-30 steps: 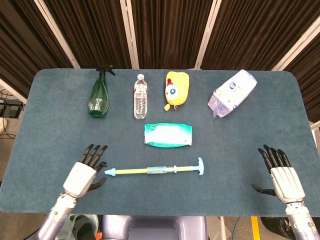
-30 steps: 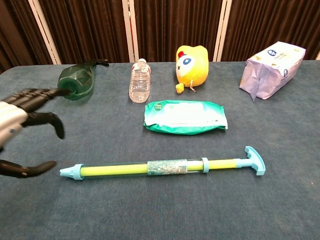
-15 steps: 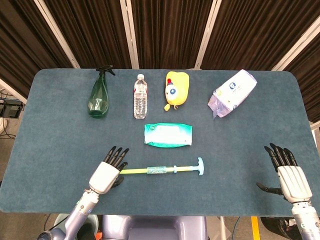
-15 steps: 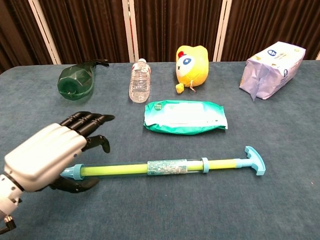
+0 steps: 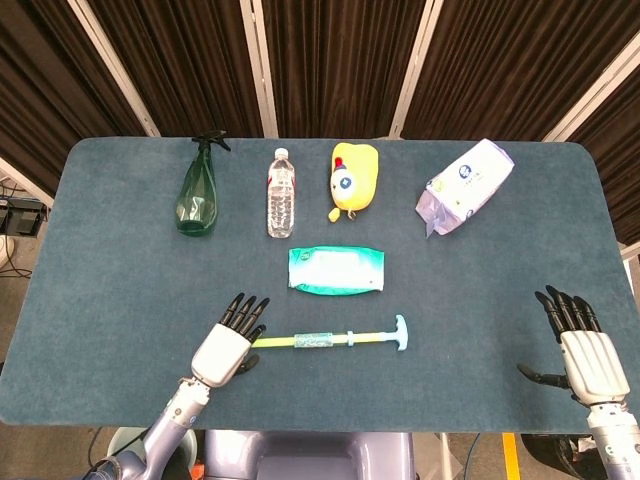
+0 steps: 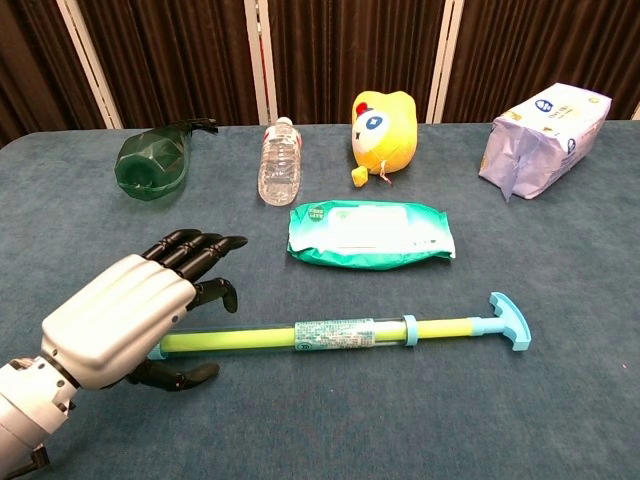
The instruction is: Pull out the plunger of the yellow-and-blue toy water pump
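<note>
A staged robot test booth, not a lived-in room.

A table (image 5: 100, 260) covered in blue-grey felt is closed in by dark pleated curtains (image 5: 330, 65) hung between pale frame bars (image 5: 262, 65). Unrelated household items are laid out in a tidy row: a green spray bottle (image 5: 197, 190), a water bottle (image 5: 281, 193), a yellow plush toy (image 5: 353, 178) and wipes packs (image 5: 336, 269). Cables (image 5: 12, 245) are seen on the floor at the left edge.

Glossy plastic pump (image 6: 340, 333) (matt cloth table (image 6: 560, 420))

blue table (image 5: 90, 260), toy pump (image 5: 330, 339), wipes pack (image 5: 336, 270)
</note>
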Controlling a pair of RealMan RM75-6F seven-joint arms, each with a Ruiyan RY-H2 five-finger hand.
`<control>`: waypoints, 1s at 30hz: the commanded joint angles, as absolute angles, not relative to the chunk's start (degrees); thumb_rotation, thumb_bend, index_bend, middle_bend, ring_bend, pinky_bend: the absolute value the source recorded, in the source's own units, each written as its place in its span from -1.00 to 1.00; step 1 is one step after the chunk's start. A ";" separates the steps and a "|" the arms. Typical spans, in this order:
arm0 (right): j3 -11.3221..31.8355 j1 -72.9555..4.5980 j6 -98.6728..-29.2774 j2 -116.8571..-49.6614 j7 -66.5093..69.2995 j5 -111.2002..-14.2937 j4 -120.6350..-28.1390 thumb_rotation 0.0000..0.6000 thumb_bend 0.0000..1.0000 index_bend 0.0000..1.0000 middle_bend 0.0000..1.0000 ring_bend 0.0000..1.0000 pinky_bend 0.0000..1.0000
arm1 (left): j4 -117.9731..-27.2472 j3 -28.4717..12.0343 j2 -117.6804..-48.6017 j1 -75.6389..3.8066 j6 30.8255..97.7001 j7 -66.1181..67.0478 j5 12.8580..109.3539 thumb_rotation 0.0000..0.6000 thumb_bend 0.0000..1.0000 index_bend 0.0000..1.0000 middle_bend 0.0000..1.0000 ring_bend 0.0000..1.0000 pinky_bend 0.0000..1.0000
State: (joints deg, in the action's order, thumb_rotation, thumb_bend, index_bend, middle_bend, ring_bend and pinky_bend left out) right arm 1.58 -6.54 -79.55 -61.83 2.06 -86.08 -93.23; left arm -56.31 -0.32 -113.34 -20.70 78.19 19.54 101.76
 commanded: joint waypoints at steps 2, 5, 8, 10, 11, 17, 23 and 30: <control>1.63 -6.58 -79.41 -61.98 1.66 -85.85 -93.21 1.00 -1.00 -1.00 -1.00 -1.00 -1.00 | -55.08 -0.73 -113.52 -20.90 78.72 19.08 101.21 1.00 -0.52 -0.21 -0.96 -1.00 -1.00; 1.72 -6.62 -79.23 -62.15 1.24 -85.50 -93.16 1.00 -1.00 -1.00 -1.00 -1.00 -1.00 | -54.32 -0.98 -113.59 -20.94 79.00 18.64 100.65 1.00 -0.48 -0.19 -0.94 -1.00 -1.00; 1.90 -6.58 -79.20 -62.20 1.05 -85.03 -93.17 1.00 -1.00 -1.00 -1.00 -1.00 -1.00 | -53.23 -1.33 -113.85 -20.96 78.47 18.62 99.50 1.00 -0.46 -0.17 -0.93 -1.00 -1.00; 2.02 -6.51 -79.41 -62.19 1.00 -84.91 -93.23 1.00 -1.00 -1.00 -1.00 -1.00 -1.00 | -52.69 -1.41 -114.04 -21.15 77.56 18.54 98.79 1.00 -0.46 -0.14 -0.93 -1.00 -1.00; 2.07 -6.47 -79.54 -62.19 0.97 -84.90 -93.24 1.00 -1.00 -1.00 -1.00 -1.00 -1.00 | -52.44 -1.45 -114.18 -21.26 77.18 18.48 98.50 1.00 -0.46 -0.12 -0.91 -1.00 -1.00; 2.01 -6.51 -79.25 -62.28 0.74 -84.73 -93.12 1.00 -1.00 -1.00 -1.00 -1.00 -1.00 | -51.46 -1.39 -114.83 -21.70 77.32 18.18 98.31 1.00 -0.45 0.00 -0.83 -1.00 -1.00; 2.10 -6.47 -79.35 -62.31 0.65 -84.63 -93.07 1.00 -1.00 -1.00 -1.00 -1.00 -1.00 | -50.95 -1.32 -115.42 -21.66 77.84 18.26 97.72 1.00 -0.45 0.11 -0.68 -1.00 -1.00; 1.94 -6.51 -79.13 -62.54 0.14 -84.70 -93.03 1.00 -1.00 -1.00 -1.00 -1.00 -1.00 | -51.12 -0.48 -115.39 -21.68 79.16 17.99 98.21 1.00 -0.30 0.29 -0.61 -0.99 -1.00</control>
